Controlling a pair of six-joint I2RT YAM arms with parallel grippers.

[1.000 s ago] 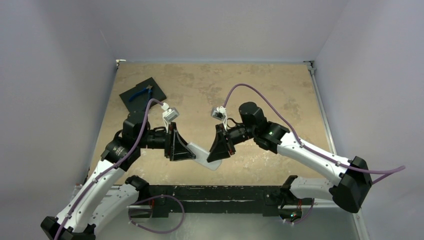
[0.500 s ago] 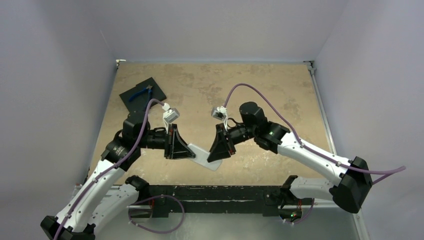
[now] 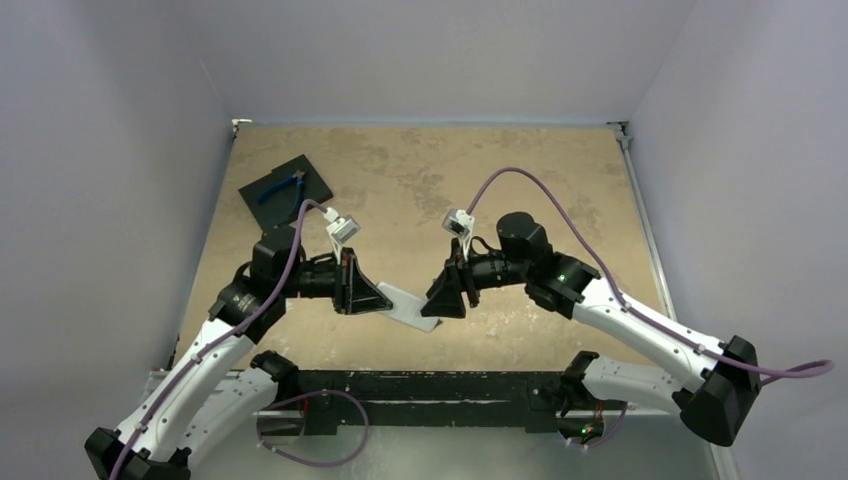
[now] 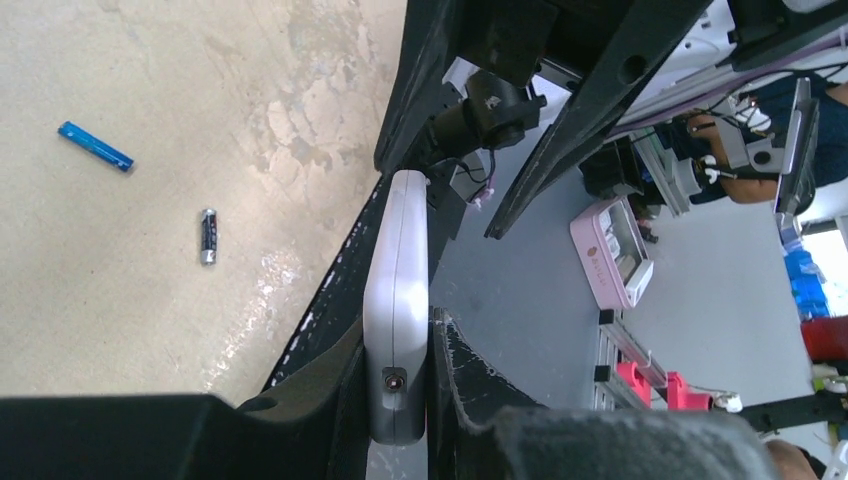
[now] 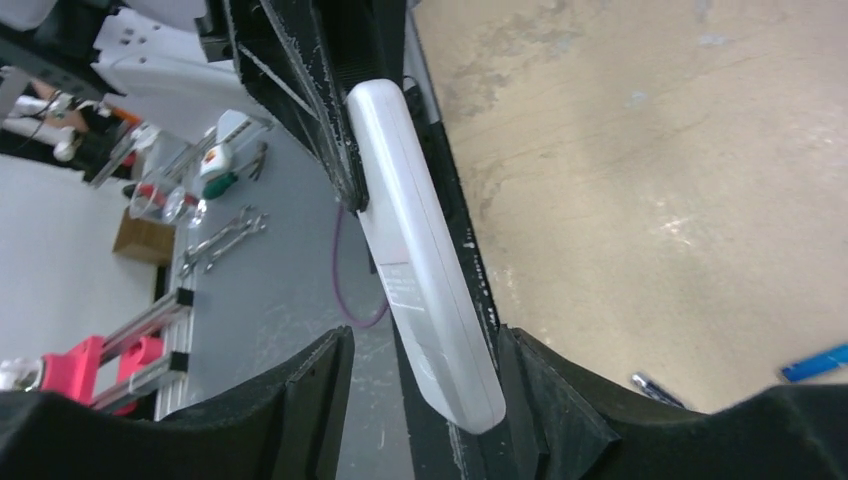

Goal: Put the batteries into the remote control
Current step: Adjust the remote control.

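Holding the remote control clamped by one end in my left hand, I have it broad face up in the air by the near edge of the table, so its other end juts free to the right. My right hand stands spread, one finger on each side of that free end, not pinching it. I judge it is placed to work the back cover. Both batteries, one blue and one dark, lie loose on the table, not yet loaded.

The white remote control is clamped broad face up, while the blue battery and dark battery lie flat, apart.
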